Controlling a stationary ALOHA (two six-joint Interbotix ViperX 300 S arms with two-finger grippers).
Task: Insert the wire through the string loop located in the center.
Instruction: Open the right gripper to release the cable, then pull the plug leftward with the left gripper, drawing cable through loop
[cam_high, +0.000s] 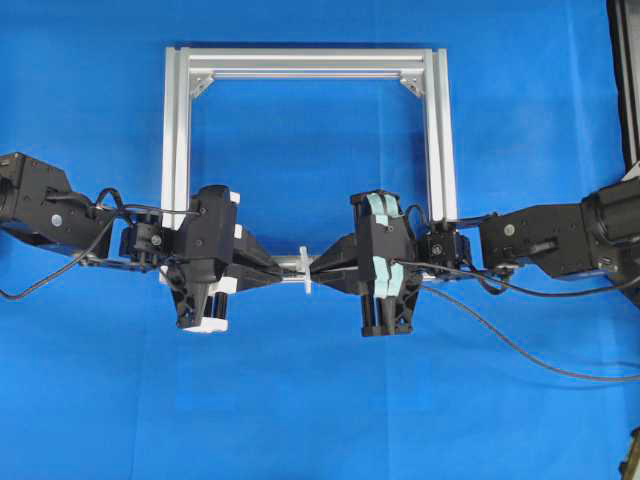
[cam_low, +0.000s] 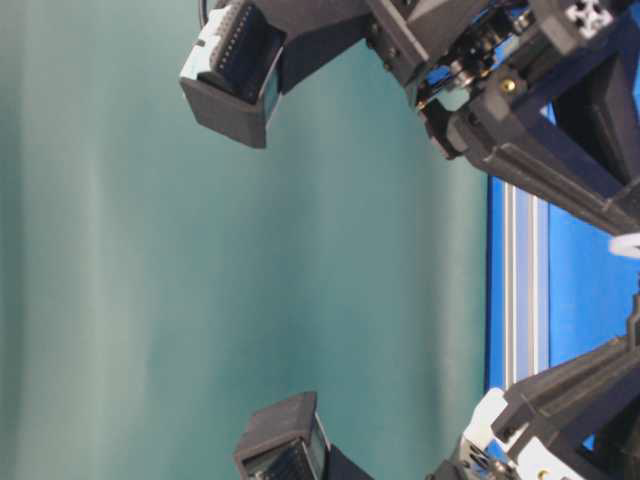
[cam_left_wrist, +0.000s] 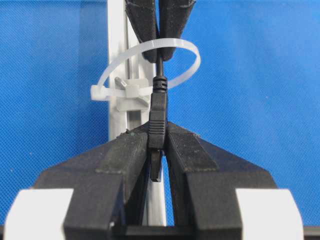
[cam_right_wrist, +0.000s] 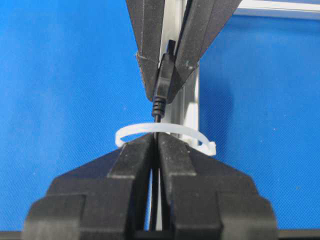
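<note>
The white string loop (cam_left_wrist: 150, 62) stands on the near bar of the silver frame (cam_high: 176, 130), between my two grippers in the overhead view (cam_high: 305, 271). The wire's dark plug (cam_left_wrist: 157, 117) is through the loop on the left side. My left gripper (cam_left_wrist: 158, 132) is shut on the plug. The thin black wire (cam_left_wrist: 160, 65) runs back through the loop. My right gripper (cam_right_wrist: 155, 140) is shut on the wire just behind the loop (cam_right_wrist: 131, 130). In the right wrist view the plug (cam_right_wrist: 164, 75) shows between the left gripper's fingers (cam_right_wrist: 147, 60).
The frame's other bars and corner brackets (cam_high: 412, 82) lie behind the grippers on the blue cloth. Black cables (cam_high: 520, 350) trail off to the right from the right arm. A dark object stands at the right edge (cam_high: 625, 70).
</note>
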